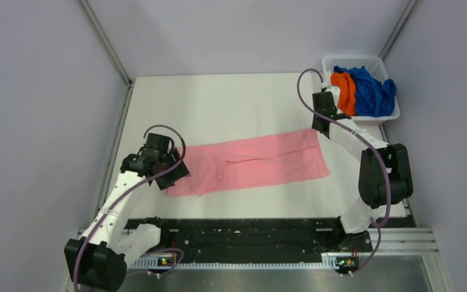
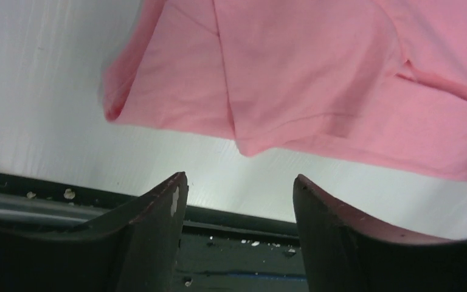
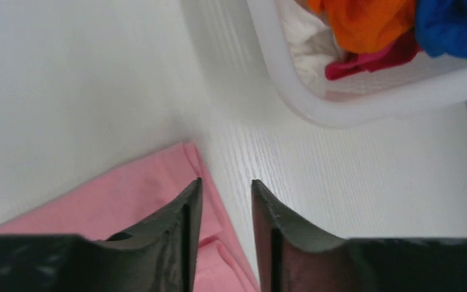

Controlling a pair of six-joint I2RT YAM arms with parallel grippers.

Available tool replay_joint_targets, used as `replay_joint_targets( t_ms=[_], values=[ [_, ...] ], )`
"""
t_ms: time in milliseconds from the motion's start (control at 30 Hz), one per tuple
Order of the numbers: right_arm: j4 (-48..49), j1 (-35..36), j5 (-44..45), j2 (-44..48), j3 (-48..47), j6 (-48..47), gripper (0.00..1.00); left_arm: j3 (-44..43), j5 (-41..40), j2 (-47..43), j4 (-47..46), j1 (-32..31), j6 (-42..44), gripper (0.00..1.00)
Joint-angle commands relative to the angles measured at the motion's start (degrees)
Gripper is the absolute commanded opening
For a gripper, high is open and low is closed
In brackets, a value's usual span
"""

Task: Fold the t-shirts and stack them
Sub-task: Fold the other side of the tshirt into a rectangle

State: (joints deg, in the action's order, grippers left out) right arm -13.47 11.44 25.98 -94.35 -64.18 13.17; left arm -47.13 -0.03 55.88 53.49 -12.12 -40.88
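A light pink t-shirt point(image 1: 249, 164) lies folded lengthwise into a long strip across the middle of the table. My left gripper point(image 1: 178, 173) hovers over its left end. In the left wrist view the left gripper point(image 2: 240, 182) is open with nothing between its fingers, and the pink t-shirt's point(image 2: 316, 79) sleeve end lies just beyond them. My right gripper point(image 1: 321, 129) is at the shirt's far right corner. It point(image 3: 225, 185) stands open by a narrow gap above that pink corner point(image 3: 127, 201), holding nothing. An orange t-shirt point(image 1: 345, 91) and a blue t-shirt point(image 1: 372, 91) lie bunched in the basket.
The white plastic basket point(image 1: 389, 115) sits at the far right corner of the table, close behind my right gripper, and its rim point(image 3: 352, 109) shows in the right wrist view. A black rail point(image 1: 249, 234) runs along the near edge. Grey walls close in both sides.
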Motion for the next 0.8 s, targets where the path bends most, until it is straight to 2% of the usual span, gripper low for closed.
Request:
replay_joint_targets(
  t_ms=[0, 33, 67, 167, 200, 233, 267, 367, 500, 667, 767],
  values=[
    [-5.3, -0.3, 4.4, 1.2, 0.8, 3.6, 0.42, -2.0, -2.4, 0.9, 3.0, -0.1, -2.1, 0.84],
    [-5.6, -0.3, 5.0, 1.9, 1.0, 4.0, 0.48, -2.6, -3.6, 1.5, 2.3, -0.1, -2.0, 0.97],
    [-5.5, -0.2, 5.2, 2.6, 1.1, 4.3, 0.55, -3.0, -4.7, 2.1, 0.3, -0.1, -1.9, 0.99],
    [-3.6, -0.2, 1.7, 4.7, 2.0, 4.8, 0.75, -2.7, -7.7, 5.2, -5.6, 0.0, -5.1, 0.99],
    [-2.4, -0.2, -0.9, 5.3, 2.8, 4.9, 0.79, -2.5, -8.0, 7.1, -7.9, 0.1, -5.4, 0.99],
    [-0.8, -0.3, -4.5, 5.8, 3.7, 4.9, 0.89, -2.1, -7.6, 8.5, -10.4, 0.2, -5.4, 0.99],
    [1.0, -0.2, -8.1, 6.2, 5.3, 4.7, 0.93, -1.4, -7.1, 9.9, -13.3, 0.2, -5.4, 0.97],
    [5.7, -0.3, -17.2, 6.8, 8.2, 4.6, 0.95, 0.1, -4.8, 14.8, -20.8, 1.4, -5.1, 0.93],
    [7.2, -0.2, -21.3, 7.0, 9.3, 4.3, 0.96, 1.0, -1.4, 21.7, -32.7, 5.1, -3.3, 0.85],
    [9.9, -0.2, -25.6, 9.1, 11.9, 5.0, 0.96, -3.0, -0.3, 31.2, -33.7, 7.4, -1.2, 0.8],
    [11.0, -0.1, -27.4, 9.7, 13.4, 5.3, 0.96, -2.8, 5.7, 33.7, -33.5, 7.6, -1.1, 0.73]
  ],
)
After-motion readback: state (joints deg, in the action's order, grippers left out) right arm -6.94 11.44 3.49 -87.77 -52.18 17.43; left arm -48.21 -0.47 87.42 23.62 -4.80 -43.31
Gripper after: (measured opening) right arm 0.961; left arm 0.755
